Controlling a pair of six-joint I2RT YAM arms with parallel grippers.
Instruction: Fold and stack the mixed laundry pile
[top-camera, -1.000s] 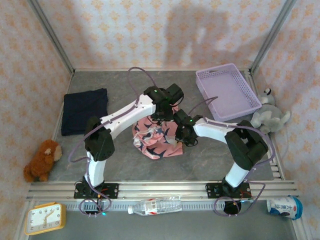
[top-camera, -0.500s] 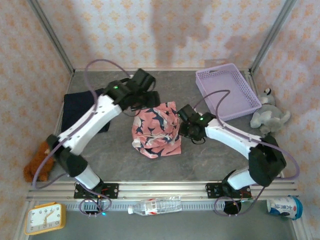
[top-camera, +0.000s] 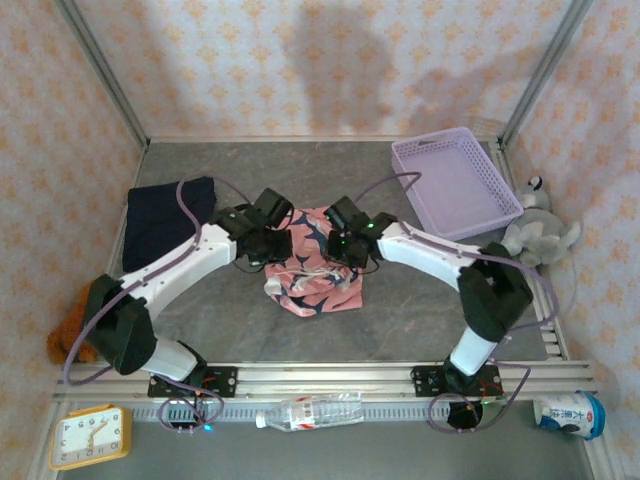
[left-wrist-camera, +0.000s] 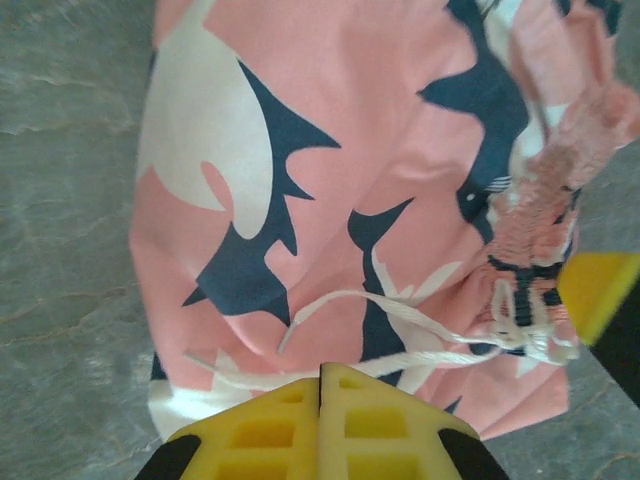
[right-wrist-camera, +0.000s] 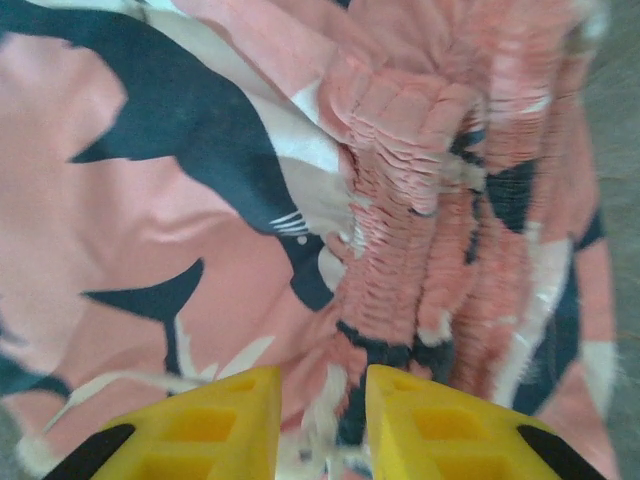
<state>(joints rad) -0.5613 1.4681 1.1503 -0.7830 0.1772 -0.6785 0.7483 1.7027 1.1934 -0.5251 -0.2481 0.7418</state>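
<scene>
Showed soft matt cloth on the shark-print shorts (left-wrist-camera: 330, 150), ruched at the waistband (right-wrist-camera: 400, 200), against a mottled, stone-like grey tabletop (left-wrist-camera: 60, 250).

My left arm (top-camera: 185, 265) stretches forward from its base, elbow out wide to the left, forearm angling in toward the middle. My left claw (left-wrist-camera: 320, 372) points down, its yellow pads (left-wrist-camera: 260, 430) pressed flat together. My right arm (top-camera: 420, 245) rises from its base, bends, and reaches inward to the left. My right claw (right-wrist-camera: 322, 378) also points down, near the left one, with a narrow gap between its pads.
</scene>
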